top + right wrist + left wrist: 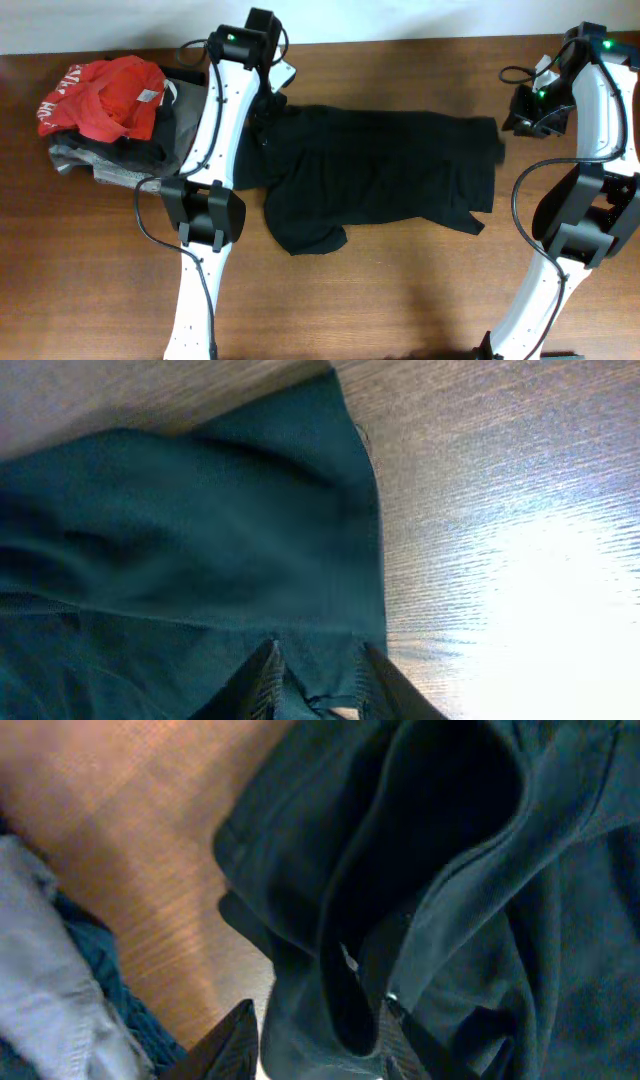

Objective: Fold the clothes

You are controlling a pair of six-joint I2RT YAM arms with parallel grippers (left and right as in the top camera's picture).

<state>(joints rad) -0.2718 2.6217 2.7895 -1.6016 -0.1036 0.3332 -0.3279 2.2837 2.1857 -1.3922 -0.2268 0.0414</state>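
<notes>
on the wooden table: black shirt spread between two grippers

across the middle of the table [400, 290] lies the black shirt [380, 165], spread lengthwise from left to right and mostly flat, with one lobe of cloth trailing toward the near edge. the left gripper [268, 105] is at the shirt's left end. in the left wrist view its fingers [240, 1030] stand apart, on either side of a raised, bunched fold of the dark cloth [450, 900]; whether they press that fold cannot be told. the right gripper [512, 125] is at the shirt's far right corner. in the right wrist view the gripper [318, 660] has the shirt's edge [200, 560] running between its fingers, with bare wood just beside it; the gap is narrower than on the left, but a firm pinch cannot be confirmed. beyond the left arm, at the table's left end, sits a pile: a red garment [110, 95] on top of grey and dark garments [100, 155], separated by a strip of bare wood from the shirt's left end.
</notes>
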